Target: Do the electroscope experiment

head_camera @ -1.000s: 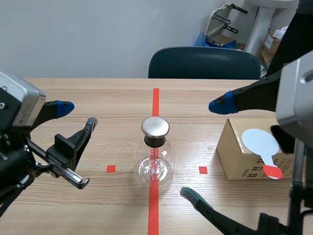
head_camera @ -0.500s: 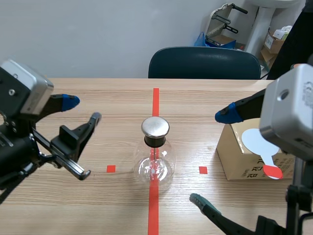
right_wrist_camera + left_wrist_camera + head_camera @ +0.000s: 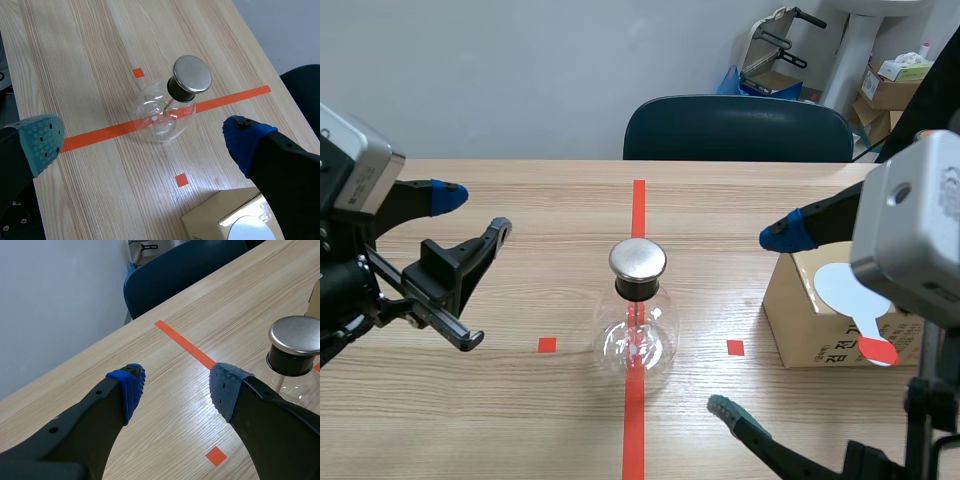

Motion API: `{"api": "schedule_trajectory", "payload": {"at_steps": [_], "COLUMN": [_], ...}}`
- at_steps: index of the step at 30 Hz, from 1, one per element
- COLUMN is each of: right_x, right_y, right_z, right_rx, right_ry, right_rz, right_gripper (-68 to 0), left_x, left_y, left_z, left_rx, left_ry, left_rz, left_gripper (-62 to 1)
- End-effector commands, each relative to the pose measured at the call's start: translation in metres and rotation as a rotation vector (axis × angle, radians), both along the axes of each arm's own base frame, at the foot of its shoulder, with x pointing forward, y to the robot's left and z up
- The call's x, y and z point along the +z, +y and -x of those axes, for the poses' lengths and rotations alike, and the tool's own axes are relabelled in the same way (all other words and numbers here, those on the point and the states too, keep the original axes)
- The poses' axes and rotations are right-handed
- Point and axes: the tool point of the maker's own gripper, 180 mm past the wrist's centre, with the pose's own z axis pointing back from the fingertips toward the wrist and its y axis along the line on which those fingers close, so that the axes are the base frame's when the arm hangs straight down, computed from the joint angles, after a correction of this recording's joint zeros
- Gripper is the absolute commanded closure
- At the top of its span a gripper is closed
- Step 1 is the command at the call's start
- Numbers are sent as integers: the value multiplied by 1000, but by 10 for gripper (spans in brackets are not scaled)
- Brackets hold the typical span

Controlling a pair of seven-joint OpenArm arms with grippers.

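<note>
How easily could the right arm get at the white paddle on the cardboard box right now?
Probably easily. The white paddle lies uncovered on top of the cardboard box, and the right arm's jaws stand open close by, with nothing between.

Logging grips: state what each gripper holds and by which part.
Nothing is held: left gripper and right gripper both hang open, apart from the electroscope.
</note>
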Motion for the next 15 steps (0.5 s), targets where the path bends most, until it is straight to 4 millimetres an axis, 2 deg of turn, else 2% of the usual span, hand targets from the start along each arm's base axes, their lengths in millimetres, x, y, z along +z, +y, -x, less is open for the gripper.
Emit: {"api": "schedule_trajectory", "payload": {"at_steps": [1,15], "right_x": [4,4], "right_y": [1,0], "right_z": [0,-2], "right_rx": [2,-9], "right_ry": [-5,-10], "right_rz": [-19,-17], "right_gripper": [-679,-679], "left_x": [6,1], "left_y": [-4,-2], "left_z": [0,0], "left_rx": [-7,1], "left_ry": [-13,7], "left_rz": [17,4], "left_gripper": [-317,-317]}}
